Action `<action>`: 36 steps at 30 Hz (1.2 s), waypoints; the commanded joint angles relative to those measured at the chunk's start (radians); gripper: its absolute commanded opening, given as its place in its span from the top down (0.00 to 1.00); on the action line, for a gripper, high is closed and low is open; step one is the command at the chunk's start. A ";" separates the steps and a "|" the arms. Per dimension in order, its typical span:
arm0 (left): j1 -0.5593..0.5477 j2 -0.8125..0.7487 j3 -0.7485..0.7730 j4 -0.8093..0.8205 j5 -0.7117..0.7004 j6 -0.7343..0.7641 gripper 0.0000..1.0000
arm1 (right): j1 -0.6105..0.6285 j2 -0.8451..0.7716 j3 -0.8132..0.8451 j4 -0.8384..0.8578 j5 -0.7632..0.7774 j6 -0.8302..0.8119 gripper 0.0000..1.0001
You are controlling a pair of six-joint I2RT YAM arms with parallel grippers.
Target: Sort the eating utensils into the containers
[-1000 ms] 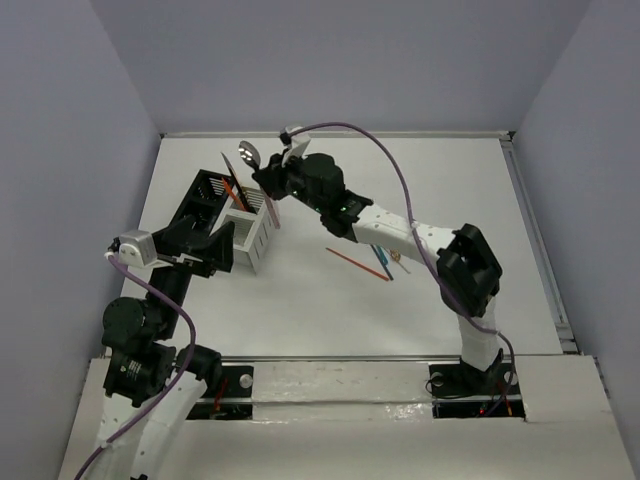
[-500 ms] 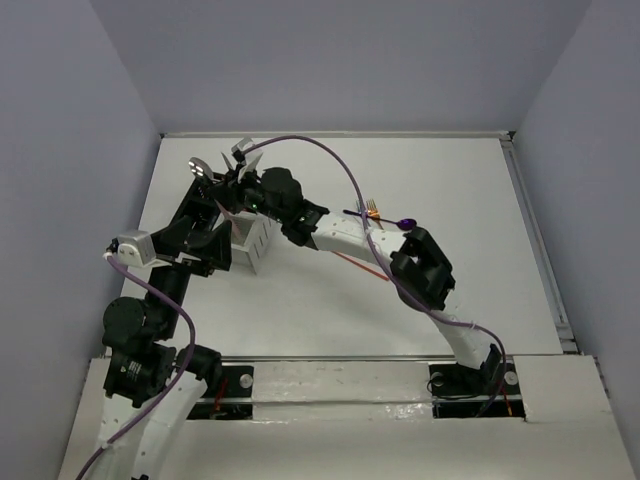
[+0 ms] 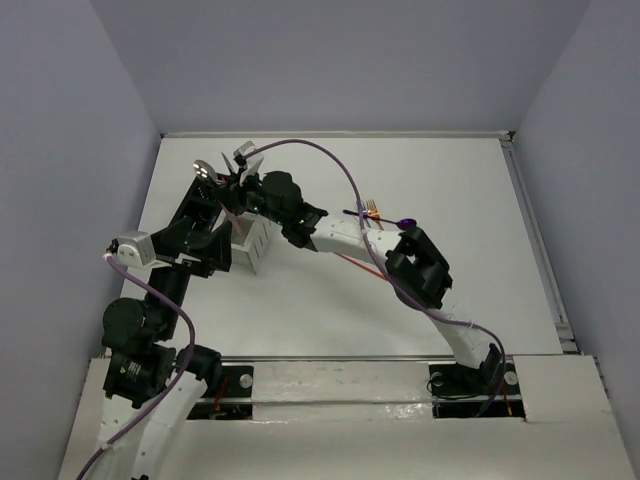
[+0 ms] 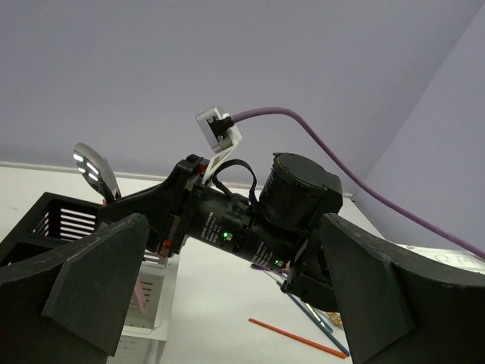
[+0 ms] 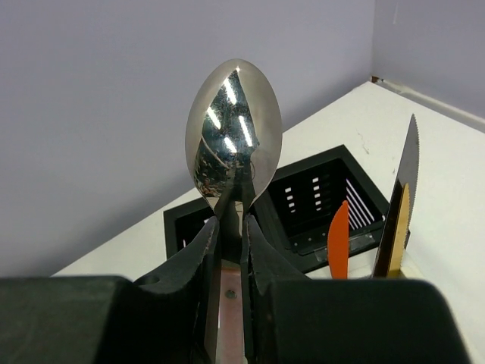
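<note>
— What has moved?

— The right arm (image 3: 380, 245) has swung left across the table (image 3: 470, 180) in the last second. It carried the right gripper (image 5: 233, 227) from over the white caddy (image 3: 256, 240) to over the black caddy (image 3: 197, 212).

— And the grip?

— Its fingers (image 5: 203, 254) are pinched almost together on the neck of a silver spoon (image 5: 233, 129). The spoon stands upright with its bowl above the fingertips.

— What's around it?

— The black caddy's open compartments lie below and beyond the bowl. Just right of the fingers an orange knife (image 5: 339, 250) and a serrated knife (image 5: 404, 189) stand upright. I can't tell which caddy holds them. The left gripper (image 4: 232, 227) sits high on the near side, spread wide and empty, facing the right one.

— Room to move?

— The back wall (image 3: 330, 70) rises just beyond the hand and the side wall is close on its left. Open tabletop lies to its right. An orange stick (image 3: 360, 266), a gold fork (image 3: 372, 208) and a purple spoon (image 3: 405, 221) lie there, well apart from the hand.
</note>
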 commanded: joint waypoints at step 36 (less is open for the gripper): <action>0.007 0.014 0.001 0.055 0.061 -0.005 0.01 | -0.134 -0.781 -0.864 -0.431 0.242 0.108 0.62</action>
